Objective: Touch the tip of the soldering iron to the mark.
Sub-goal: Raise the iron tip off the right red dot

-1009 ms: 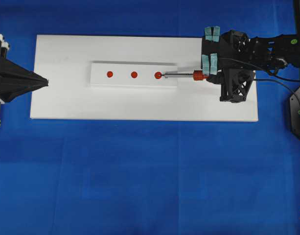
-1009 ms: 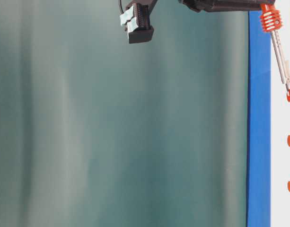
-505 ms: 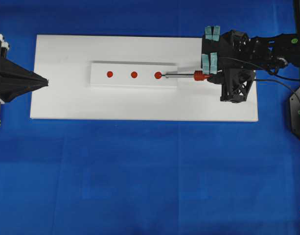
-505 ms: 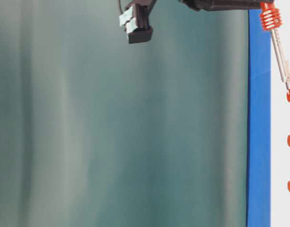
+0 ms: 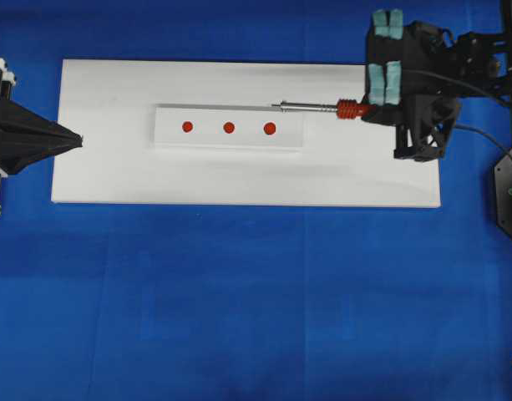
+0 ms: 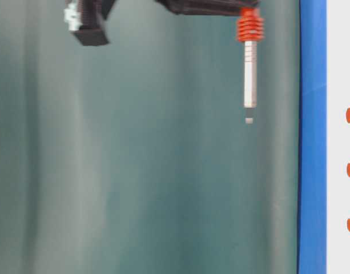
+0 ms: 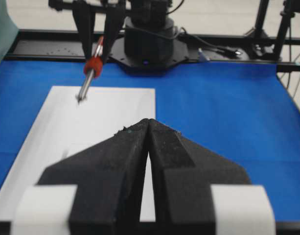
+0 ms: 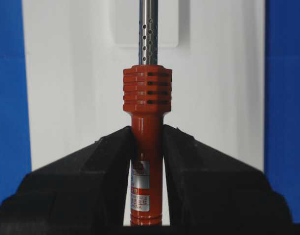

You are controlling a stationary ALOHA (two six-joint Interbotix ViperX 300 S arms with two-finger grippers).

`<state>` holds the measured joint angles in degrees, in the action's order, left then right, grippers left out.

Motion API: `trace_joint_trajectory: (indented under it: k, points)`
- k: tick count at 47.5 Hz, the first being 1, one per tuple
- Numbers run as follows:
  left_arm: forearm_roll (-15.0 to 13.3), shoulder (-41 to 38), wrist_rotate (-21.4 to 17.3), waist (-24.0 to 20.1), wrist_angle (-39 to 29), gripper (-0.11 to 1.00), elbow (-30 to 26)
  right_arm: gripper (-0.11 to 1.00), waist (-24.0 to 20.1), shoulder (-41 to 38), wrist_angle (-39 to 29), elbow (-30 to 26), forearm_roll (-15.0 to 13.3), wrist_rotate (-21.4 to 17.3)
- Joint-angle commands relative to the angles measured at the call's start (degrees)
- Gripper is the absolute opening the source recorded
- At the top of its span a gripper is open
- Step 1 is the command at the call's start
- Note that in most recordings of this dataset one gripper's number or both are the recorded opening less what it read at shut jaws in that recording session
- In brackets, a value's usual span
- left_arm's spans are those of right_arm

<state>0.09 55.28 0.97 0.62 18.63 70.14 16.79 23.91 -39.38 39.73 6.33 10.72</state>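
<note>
Soldering iron (image 5: 322, 107) sits clamped in the right gripper (image 8: 147, 147), whose jaws are pinched on the orange-red handle just below the ribbed collar, as the right wrist view shows plainly. From overhead its long axis runs nearly level across the picture, cord end at the gripper on the right, silver shaft reaching left. The tip (image 5: 276, 105) lies over the upper edge of the raised white strip (image 5: 207, 138) that carries three red marks in a row.

The nearest mark (image 5: 270, 129) is the rightmost of the three, and it lies just below the tip in the overhead view, toward the near side of the white board (image 5: 105, 175). The iron is held up in the air: in the table-level view the shaft hangs well clear of the board, and the left wrist view shows it tilted with its point off the surface. How high the tip stands over the strip I can only judge roughly, since that side view is blurred.

So the coming move, as I read it, turns on a further rise away from that mark, already touched, the axis staying much as it is.

The left gripper (image 5: 76, 140) rests at the far left edge of the board with its jaws pressed together on nothing, well apart from the marks. The right arm is clearly the nearer.
</note>
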Motion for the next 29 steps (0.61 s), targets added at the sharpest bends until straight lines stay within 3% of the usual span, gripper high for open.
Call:
trace_joint_trajectory:
  k: [1,29]
  points:
    - [0.1,-0.4,0.1,0.2,0.6,0.00,-0.6,0.06,0.0,1.8,-1.4,-2.6,-0.6,-0.2]
    - [0.0,-0.4,0.1,0.5,0.5,0.00,-0.6,0.06,0.0,2.5,-2.3,-3.0,-0.8,-0.5]
